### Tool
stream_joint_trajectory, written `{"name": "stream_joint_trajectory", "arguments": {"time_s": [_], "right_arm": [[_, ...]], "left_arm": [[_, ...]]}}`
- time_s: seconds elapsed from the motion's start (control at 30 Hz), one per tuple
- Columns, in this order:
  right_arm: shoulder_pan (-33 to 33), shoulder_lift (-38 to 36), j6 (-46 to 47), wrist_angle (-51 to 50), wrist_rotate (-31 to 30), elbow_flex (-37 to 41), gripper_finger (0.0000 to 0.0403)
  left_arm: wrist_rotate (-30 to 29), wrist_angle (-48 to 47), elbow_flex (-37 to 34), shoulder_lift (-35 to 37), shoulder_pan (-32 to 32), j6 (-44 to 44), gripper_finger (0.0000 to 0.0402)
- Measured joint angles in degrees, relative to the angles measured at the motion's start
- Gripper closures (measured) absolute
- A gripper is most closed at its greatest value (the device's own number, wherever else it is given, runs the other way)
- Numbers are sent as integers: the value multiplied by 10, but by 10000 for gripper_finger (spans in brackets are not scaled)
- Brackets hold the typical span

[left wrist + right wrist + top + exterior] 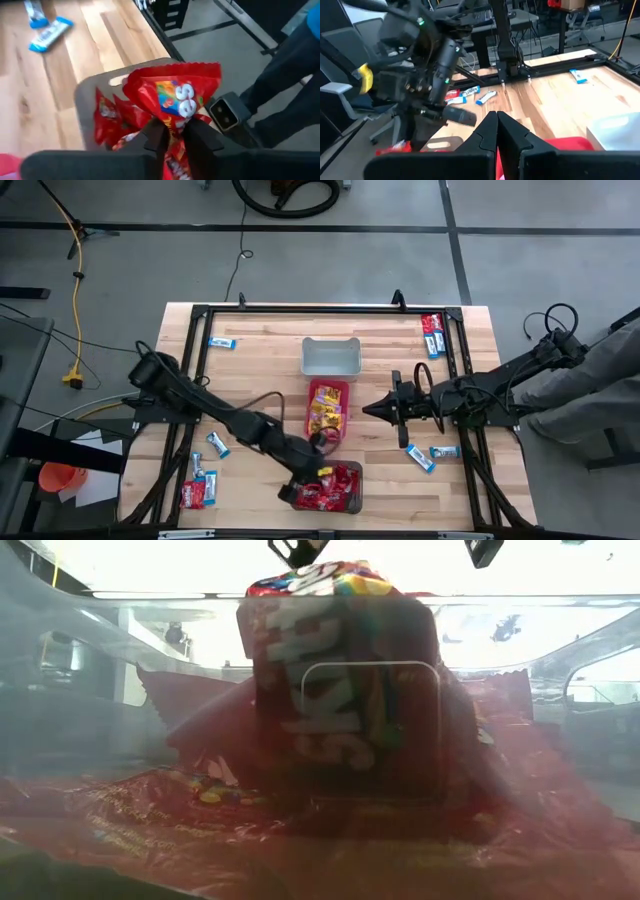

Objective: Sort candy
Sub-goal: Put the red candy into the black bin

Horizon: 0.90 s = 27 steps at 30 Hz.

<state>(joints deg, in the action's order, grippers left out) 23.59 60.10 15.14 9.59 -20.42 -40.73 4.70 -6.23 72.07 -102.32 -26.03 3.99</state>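
- Left gripper [318, 471] clamped on a red packet [172, 95] above the dark bin [355, 498] of red candy.
- Pink bin [327, 385] holding yellow and red packets.
- Grey bin [330, 357] bare.
- Right gripper [370, 409] pinched closed beside the pink bin.

Red packets [330, 488] fill the bottom-centre bin, one [172, 97] held upright above it. Yellow and red ones [327, 415] lie at centre. Blue-white packets [221, 343] scatter upper left, lower left, lower right; red ones [431, 324] upper right.
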Motion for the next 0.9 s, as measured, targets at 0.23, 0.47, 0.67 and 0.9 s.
{"name": "stream_joint_trajectory", "arguments": {"time_s": [0.23,0.47,0.67,0.9], "right_arm": [[0,0,-1,-4,21,0,403],[0,0,-1,-4,21,0,403],[0,0,0,-8,21,0,403],[0,0,5,-10,20,0,403]], "left_arm": [[1,-80,48,-23,6,53,269],[-1,-178,76,28,13,30,214],[-69,-262,51,154,33,64,213],[-217,-235,-75,342,18,151,214]]}}
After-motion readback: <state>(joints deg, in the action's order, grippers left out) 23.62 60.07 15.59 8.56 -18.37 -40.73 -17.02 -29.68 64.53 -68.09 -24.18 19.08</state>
